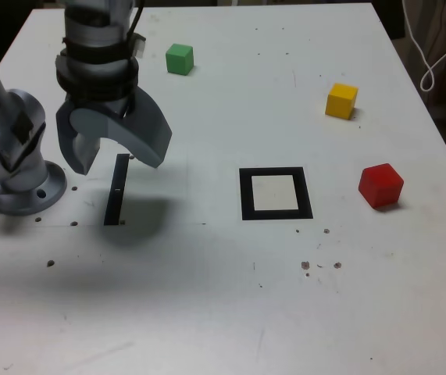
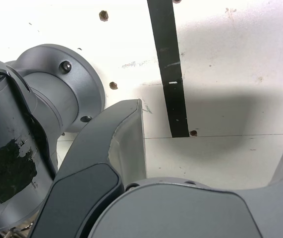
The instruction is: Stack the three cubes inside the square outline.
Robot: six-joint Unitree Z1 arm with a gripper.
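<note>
Exterior view shows the end effector (image 1: 113,148) hanging with its two jaws spread wide and nothing between them, well away from the square outline (image 1: 276,193) toward that view's left, just above a narrow black strip (image 1: 116,190) on the bench (image 1: 230,297). The outline's white centre is bare. All three cubes lie apart from it: the red cube (image 1: 380,185) is nearest, off the outline's side toward the exterior view's right; the yellow cube (image 1: 341,101) sits beyond the outline on that same side; the green cube (image 1: 180,59) lies farthest, beyond the outline toward the view's left.

By my reading, no cube is placed and the first pick has not begun. The next move calls for carrying the open jaws across to one cube, squaring them to its faces, then lowering around it.

Wrist view shows only the arm's base (image 2: 47,104), the strip and bare bench. No brand, label or legible writing appears in either view.
</note>
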